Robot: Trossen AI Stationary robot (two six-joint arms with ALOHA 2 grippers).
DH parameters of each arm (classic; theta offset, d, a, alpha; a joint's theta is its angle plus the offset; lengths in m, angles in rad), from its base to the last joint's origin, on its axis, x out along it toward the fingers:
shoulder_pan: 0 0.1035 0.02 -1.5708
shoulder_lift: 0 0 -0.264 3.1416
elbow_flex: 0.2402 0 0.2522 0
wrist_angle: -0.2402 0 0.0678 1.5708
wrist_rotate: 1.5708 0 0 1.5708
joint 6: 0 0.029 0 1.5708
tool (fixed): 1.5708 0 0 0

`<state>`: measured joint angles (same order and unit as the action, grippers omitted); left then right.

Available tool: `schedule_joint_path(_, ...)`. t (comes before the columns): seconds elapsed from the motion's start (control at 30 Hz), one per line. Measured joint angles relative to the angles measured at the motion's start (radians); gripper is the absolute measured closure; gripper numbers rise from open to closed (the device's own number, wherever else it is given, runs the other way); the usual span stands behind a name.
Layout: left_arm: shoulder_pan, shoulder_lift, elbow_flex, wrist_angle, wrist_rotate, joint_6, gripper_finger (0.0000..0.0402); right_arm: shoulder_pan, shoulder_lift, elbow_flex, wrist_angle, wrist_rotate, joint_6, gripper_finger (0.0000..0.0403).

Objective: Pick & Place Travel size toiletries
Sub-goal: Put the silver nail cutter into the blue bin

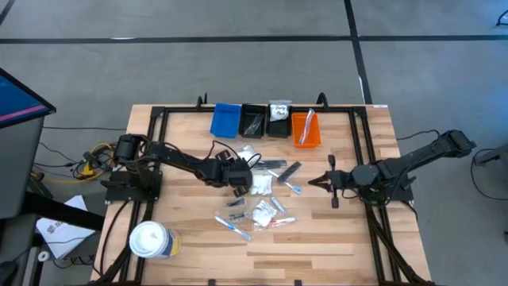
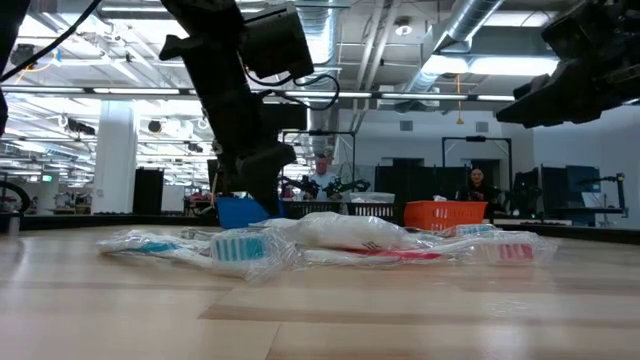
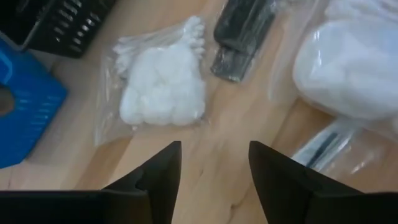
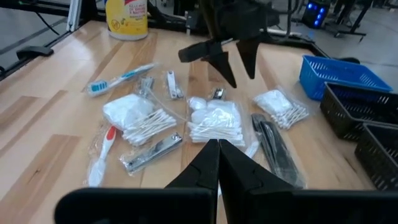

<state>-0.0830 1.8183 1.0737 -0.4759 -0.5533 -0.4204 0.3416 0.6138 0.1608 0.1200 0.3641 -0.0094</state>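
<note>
over the desk (image 1: 317,238) the left gripper (image 3: 214,163) hangs above a cotton sachet (image 3: 163,87), jaws apart and empty; the right gripper (image 4: 218,163) waits beside the toiletries (image 1: 258,208), jaws closed.

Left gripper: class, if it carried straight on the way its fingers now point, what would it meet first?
Probably bare table. The open left gripper points down at wood just short of the sachet of cotton balls and swabs; depth is hard to judge, so it might clip the sachet's edge.
</note>
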Motion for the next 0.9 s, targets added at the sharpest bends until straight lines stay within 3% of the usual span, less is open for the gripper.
schedule_joint_path(0.37, 0.006, -0.12, 0.0, 0.09, 0.004, 0.099, 0.023, 0.003, 0.047, -0.001, 0.035, 0.0, 0.01, 0.0403)
schedule_joint_path(0.47, 0.005, -0.16, -0.002, 0.096, 0.046, 0.091, 0.0229, 0.005, 0.055, -0.001, 0.043, 0.0, 0.01, 0.0403)
schedule_joint_path(0.63, -0.034, -0.209, -0.018, 0.093, 0.19, -0.019, 0.0234, 0.005, 0.062, -0.001, 0.046, 0.0, 0.01, 0.0403)
schedule_joint_path(0.9, -0.223, -0.215, -0.021, 0.095, 0.288, -0.192, 0.0261, 0.005, 0.062, -0.001, 0.043, 0.0, 0.036, 0.0403)
